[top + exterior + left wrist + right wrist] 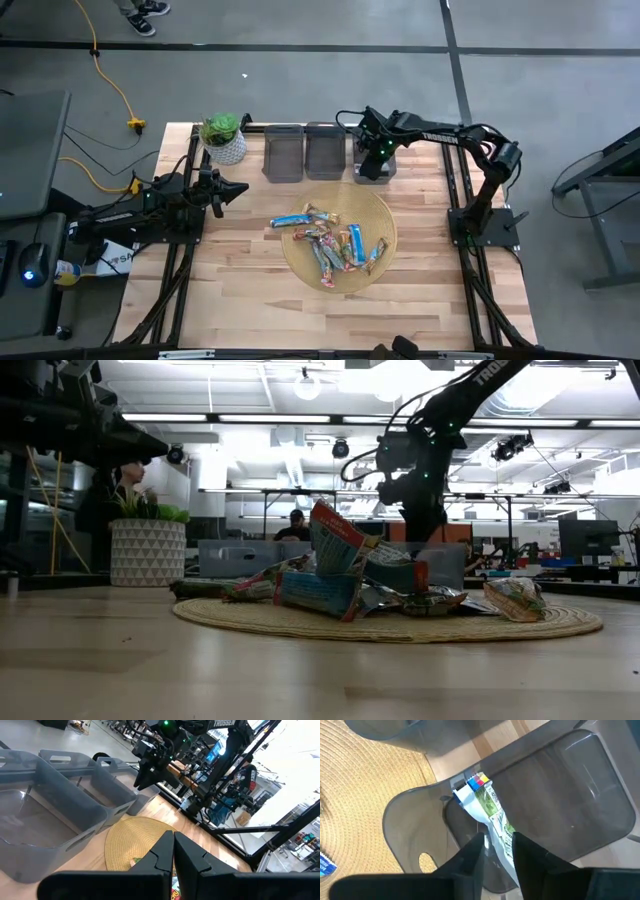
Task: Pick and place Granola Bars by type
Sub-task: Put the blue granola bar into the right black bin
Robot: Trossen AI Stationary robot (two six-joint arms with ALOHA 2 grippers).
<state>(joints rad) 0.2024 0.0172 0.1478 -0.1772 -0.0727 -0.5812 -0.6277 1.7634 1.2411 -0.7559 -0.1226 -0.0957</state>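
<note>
- Wooden desk [240,300] under bright ceiling lights, round woven mat [385,215] at centre.
- Granola Bars [330,245] heaped on mat.
- Three grey bins in a row along far edge: two [283,152] empty, third bin [580,785] under right arm.
- Right pincer [497,851] above third bin, releasing green-and-white bar [492,812].
- Left pincer [173,851] pinched closed, empty, hovering beside mat near potted plant [224,137].

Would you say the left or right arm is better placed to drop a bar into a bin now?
Right: its gripper is already releasing a green bar over the bin. The left gripper waits shut near the plant.
</note>
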